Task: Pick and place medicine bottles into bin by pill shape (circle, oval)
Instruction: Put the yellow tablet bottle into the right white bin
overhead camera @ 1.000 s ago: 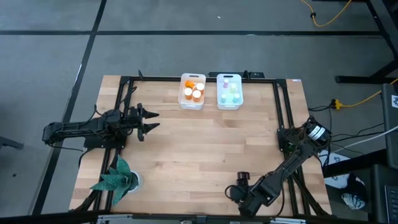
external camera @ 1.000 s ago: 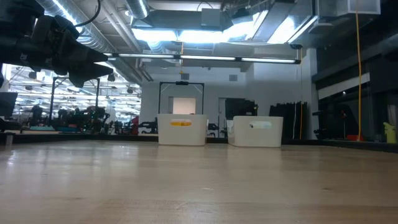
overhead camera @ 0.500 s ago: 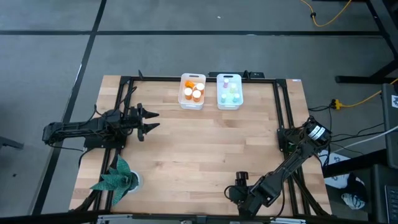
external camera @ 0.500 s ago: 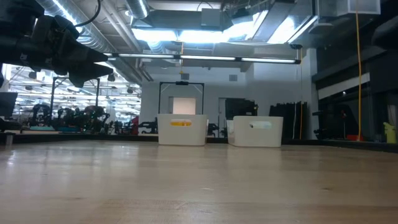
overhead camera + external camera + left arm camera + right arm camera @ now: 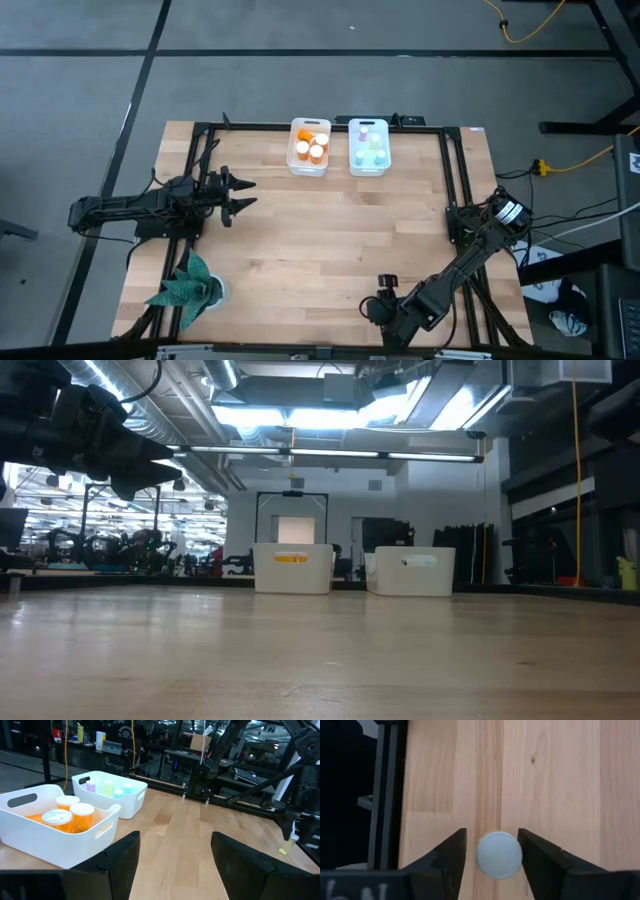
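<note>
A small bottle (image 5: 499, 855) is seen from straight above in the right wrist view, so that only its round white cap is shown; a sliver of yellowish body at the cap's rim is all that can be made out, and its contents are hidden. It stands on the wooden table (image 5: 320, 230) near the front edge, between the fingers of the right gripper (image 5: 492, 857), which are set close on either side of the cap with narrow gaps visible, not clamped on it. In the high view the bottle is covered by the gripper (image 5: 383, 295). At the far edge two white bins stand side by side: the left bin (image 5: 30, 842) is filled with orange bottles (image 5: 70, 815) with white caps, the right bin (image 5: 131, 805) with smaller pale purple, green and blue-green bottles (image 5: 107, 787), partly cut off by its wall. The left gripper (image 5: 240, 193) is held above the table's left side, its fingers apart and empty.
</note>
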{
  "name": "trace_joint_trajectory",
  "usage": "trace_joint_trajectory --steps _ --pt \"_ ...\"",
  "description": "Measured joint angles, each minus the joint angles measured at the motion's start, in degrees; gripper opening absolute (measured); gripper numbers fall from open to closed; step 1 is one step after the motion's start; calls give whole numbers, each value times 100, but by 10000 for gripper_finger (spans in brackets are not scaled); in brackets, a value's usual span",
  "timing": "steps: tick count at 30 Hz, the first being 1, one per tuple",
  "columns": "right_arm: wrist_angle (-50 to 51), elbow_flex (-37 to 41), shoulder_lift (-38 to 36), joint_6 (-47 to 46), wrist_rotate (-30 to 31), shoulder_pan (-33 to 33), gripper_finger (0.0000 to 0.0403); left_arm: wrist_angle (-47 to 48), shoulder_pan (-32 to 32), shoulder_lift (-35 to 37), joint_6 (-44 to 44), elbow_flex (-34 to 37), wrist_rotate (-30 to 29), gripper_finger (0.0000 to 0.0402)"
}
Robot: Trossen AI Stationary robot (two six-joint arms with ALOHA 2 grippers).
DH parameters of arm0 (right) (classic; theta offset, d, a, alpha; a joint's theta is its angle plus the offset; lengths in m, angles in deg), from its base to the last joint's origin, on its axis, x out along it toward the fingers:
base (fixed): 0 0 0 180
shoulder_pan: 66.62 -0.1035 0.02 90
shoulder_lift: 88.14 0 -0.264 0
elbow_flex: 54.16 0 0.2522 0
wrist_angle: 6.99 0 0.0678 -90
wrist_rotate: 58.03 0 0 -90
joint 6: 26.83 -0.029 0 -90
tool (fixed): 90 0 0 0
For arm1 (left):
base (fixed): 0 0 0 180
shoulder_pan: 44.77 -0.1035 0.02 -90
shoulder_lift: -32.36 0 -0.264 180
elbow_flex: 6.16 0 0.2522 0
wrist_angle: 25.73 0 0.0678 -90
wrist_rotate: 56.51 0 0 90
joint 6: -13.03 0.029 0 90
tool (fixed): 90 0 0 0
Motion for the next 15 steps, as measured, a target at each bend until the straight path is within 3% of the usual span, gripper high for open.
trace_joint_trajectory --steps 9,15 --pt "-3 -2 0 208 11 0 127 0 2 0 1 -1 -1 237" --pt "-3 -2 0 213 11 0 127 0 0 0 1 -1 -1 237"
